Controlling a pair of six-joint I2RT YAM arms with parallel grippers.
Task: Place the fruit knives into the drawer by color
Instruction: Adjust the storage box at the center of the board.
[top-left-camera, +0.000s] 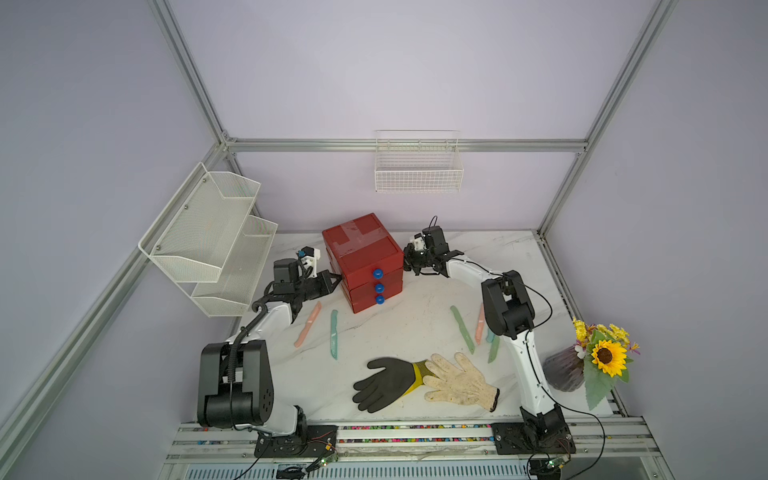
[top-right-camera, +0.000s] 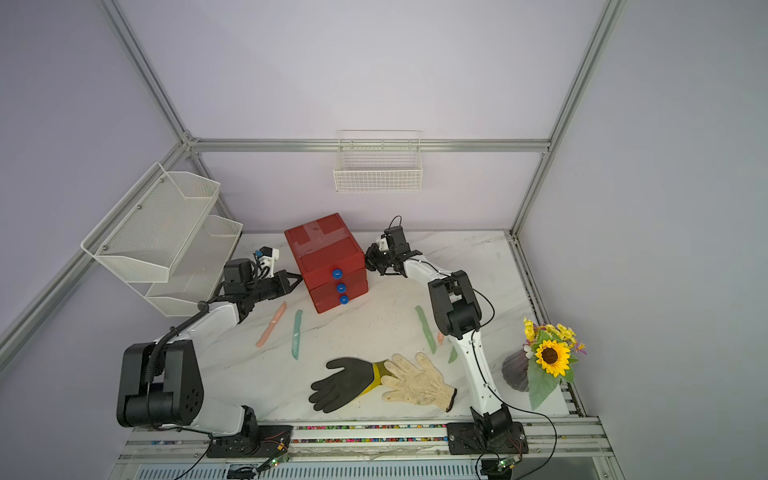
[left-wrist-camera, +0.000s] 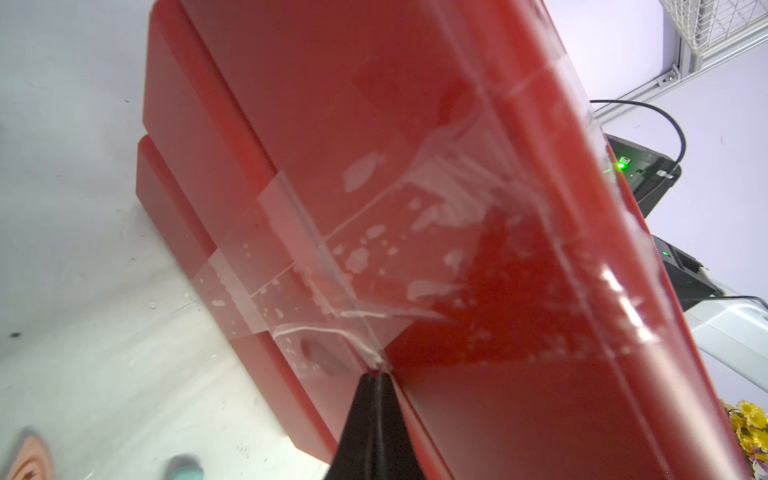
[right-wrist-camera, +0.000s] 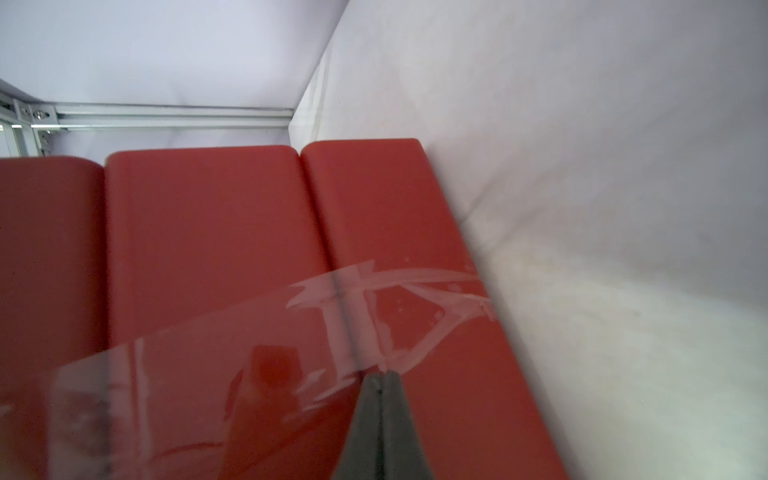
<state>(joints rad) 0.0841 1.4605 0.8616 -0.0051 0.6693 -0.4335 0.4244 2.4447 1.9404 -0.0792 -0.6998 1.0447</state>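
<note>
**Spotter A:** Your left gripper (left-wrist-camera: 379, 374) has its jaws pressed together with nothing between them. The left wrist view puts its tip right against a side wall of the drawer (left-wrist-camera: 374, 124), on a seam crossed by clear tape (left-wrist-camera: 286, 232).

**Spotter B:** Your right gripper (right-wrist-camera: 380, 376) is the same: jaws together, empty, tip on a taped seam of the opposite wall. Only your wrist views show that side tape up close.

**Spotter A:** Both top views give you what the wrists miss. The drawer sits between your two grippers, its three blue knobs (top-left-camera: 377, 273) face your arm bases, and all three fronts are pushed in.

**Spotter B:** Back from your left gripper, toward that arm's base, a pink knife (top-left-camera: 308, 325) and a teal knife (top-left-camera: 334, 334) lie near each other, not touching. Your left wrist view catches only their blurred ends.

**Spotter A:** Back from your right gripper, a green knife (top-left-camera: 462, 328) lies in the open. Just beyond it, a second pink knife (top-left-camera: 481, 324) and a second green knife (top-left-camera: 493, 349) are partly hidden by the forearm.

**Spotter B:** Farther back still, between your arm bases, a black glove (top-left-camera: 390, 382) and a white glove (top-left-camera: 461, 382) lie touching.
</note>
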